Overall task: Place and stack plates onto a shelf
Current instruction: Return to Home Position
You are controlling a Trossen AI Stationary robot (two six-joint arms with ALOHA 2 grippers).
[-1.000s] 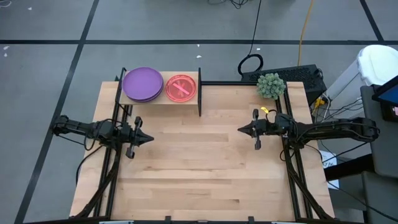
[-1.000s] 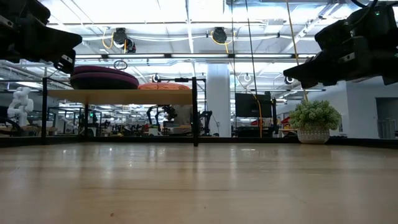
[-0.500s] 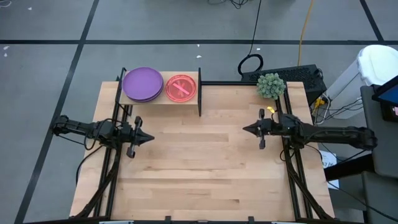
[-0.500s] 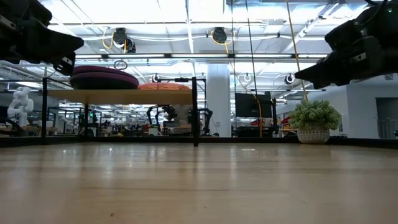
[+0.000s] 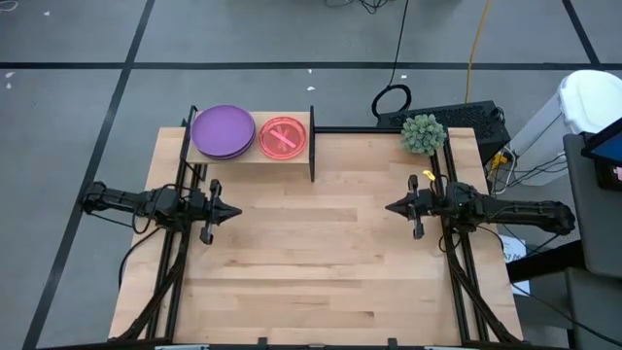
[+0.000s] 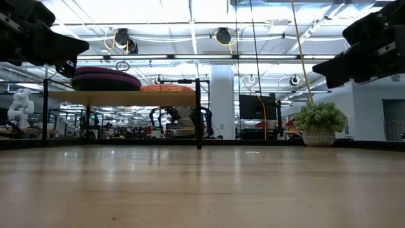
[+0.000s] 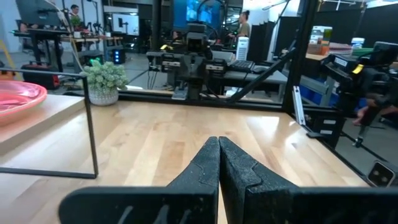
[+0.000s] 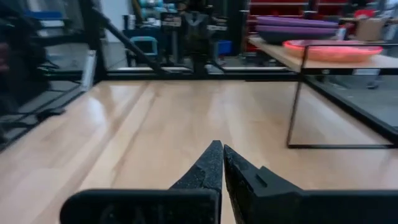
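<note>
- Two arms are held low and level over the bench (image 5: 311, 262). Each is stretched in from its own side edge and pointed toward the middle, with a broad stretch of bare wood between them.
- The left gripper (image 5: 234, 211) is placed forward of the left half of the shelf (image 5: 312, 146) and apart from it. The right gripper (image 5: 392, 207) is placed forward of the potted plant (image 5: 424, 133).
- Both pairs of fingers are pressed together with nothing held. In the left wrist view the left fingers (image 7: 208, 168) are seen to meet along a single seam, and the right fingers (image 8: 205, 168) meet the same way in the right wrist view.
- The shelf is set at the back edge of the bench, on the left arm's side. A purple plate (image 5: 223, 131) is seen on its left half and a pink plate (image 5: 283, 138) on its right half, just beside each other.
- The rim of a lower purple plate is shown beneath the top one from above. In the low view the purple pile (image 6: 104, 79) is shown to be several layers thick, with a darker band beneath, while the pink pile (image 6: 168, 88) appears as a thin, low profile.
- Height is given by the low view alone: both grippers are seen well clear of the bench surface.
- The opposite arm is seen across the bench in the left wrist view, with a person (image 7: 244, 25) in the room beyond.
</note>
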